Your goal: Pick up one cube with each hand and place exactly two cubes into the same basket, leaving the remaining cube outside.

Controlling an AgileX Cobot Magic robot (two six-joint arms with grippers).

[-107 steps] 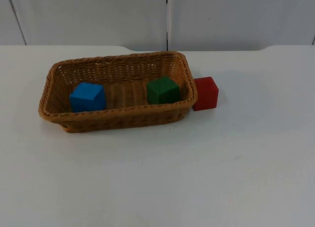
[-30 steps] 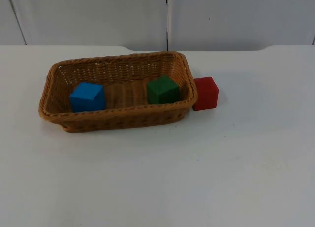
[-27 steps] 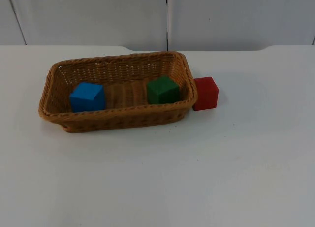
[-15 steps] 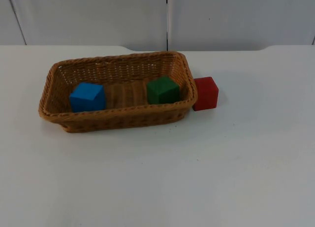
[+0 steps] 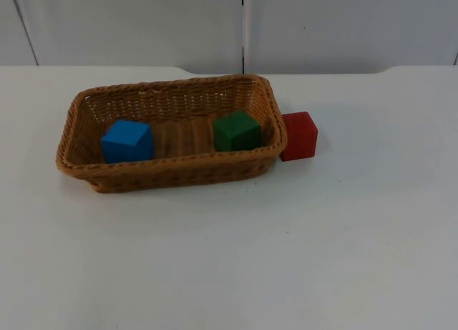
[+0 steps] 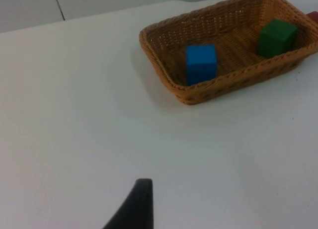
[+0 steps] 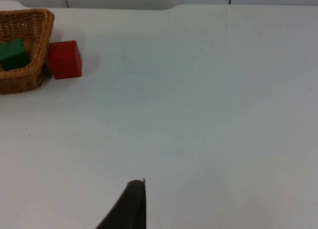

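On the white table point(image 5: 300, 244) sits a brown wicker basket point(image 5: 172, 174), set towards the left half of the surface and not far from the grey partition wall point(image 5: 143, 22) behind it. Two cubes lie inside it, both flat on the woven floor. The blue cube point(image 5: 127, 141) is at the basket's left end, close to the front wall. The green cube point(image 5: 236, 131) is towards the right end, near the right wall. They are well apart from each other, with bare wicker between them.

Outside, the red cube point(image 5: 298, 136) stands on the table right against the basket's right-hand end, touching it or just beside it; which of the two I cannot make out.

From the left wrist, the basket point(image 6: 198, 92) lies some way ahead across bare table, with the blue cube point(image 6: 201, 63) and the green cube point(image 6: 277, 37) inside it. The left gripper's fingertip point(image 6: 135, 206) hangs above the table well short of the basket, holding nothing. Whether that gripper is spread or pressed together I cannot tell.

From the right wrist, the red cube point(image 7: 65, 59) stands beside the basket's end point(image 7: 30, 65), and the green cube point(image 7: 13, 53) is just within. The right gripper's fingertip point(image 7: 128, 205) hangs above open table, far from the cubes and holding nothing; its spread I cannot tell either.
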